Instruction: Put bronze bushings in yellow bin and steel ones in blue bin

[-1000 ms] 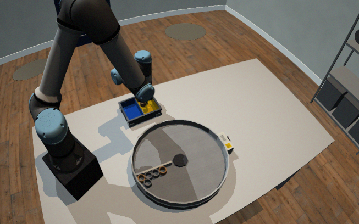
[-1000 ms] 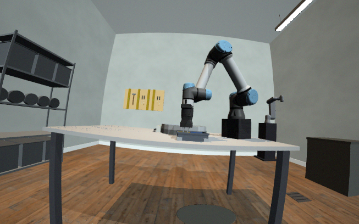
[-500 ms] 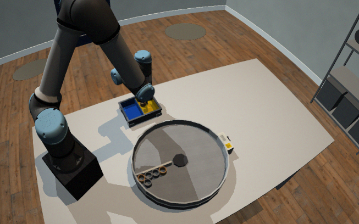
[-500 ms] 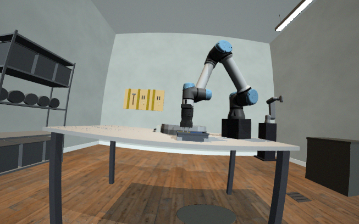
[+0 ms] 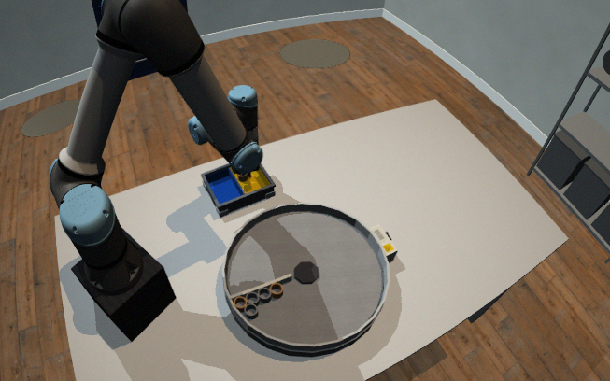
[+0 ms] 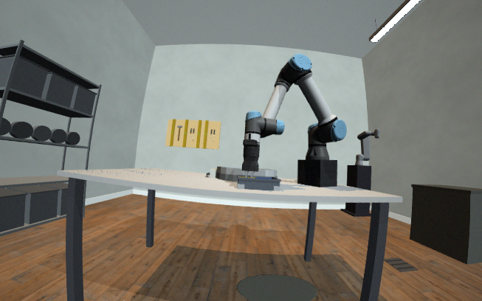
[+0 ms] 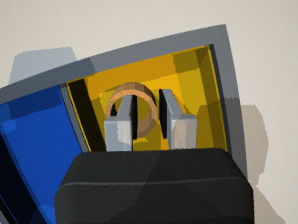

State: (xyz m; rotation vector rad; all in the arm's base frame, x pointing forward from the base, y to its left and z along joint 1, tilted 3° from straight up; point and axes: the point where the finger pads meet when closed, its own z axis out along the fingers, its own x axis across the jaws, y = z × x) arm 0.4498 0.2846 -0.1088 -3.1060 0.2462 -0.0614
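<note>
My gripper [image 5: 244, 177] [image 6: 249, 175] [image 7: 148, 104] is partly open, low over the yellow bin [image 5: 262, 182] [image 7: 120, 73]. A bronze bushing [image 7: 152, 116] is at the fingers in the wrist view. The left finger is over its hole, and its right wall shows between the fingers with a gap to the right finger. Whether it rests on the bin floor is unclear. The blue bin [image 5: 224, 190] [image 7: 37, 135] adjoins on the left and looks empty. On the turntable [image 5: 345, 269], two bronze bushings [image 5: 276, 289] [image 5: 240, 302] and three steel ones [image 5: 264, 294] [image 5: 252, 298] [image 5: 250, 310] sit near the bar.
The pale bar [image 5: 262, 285] runs from near the dark hub [image 5: 305, 272] to the turntable's raised rim [image 5: 384, 274]. A small box [image 5: 382, 240] with a yellow label stands outside the rim. A dark divider [image 7: 73, 117] separates the two bins. The arm's black base block [image 5: 148, 303] stands left of the turntable.
</note>
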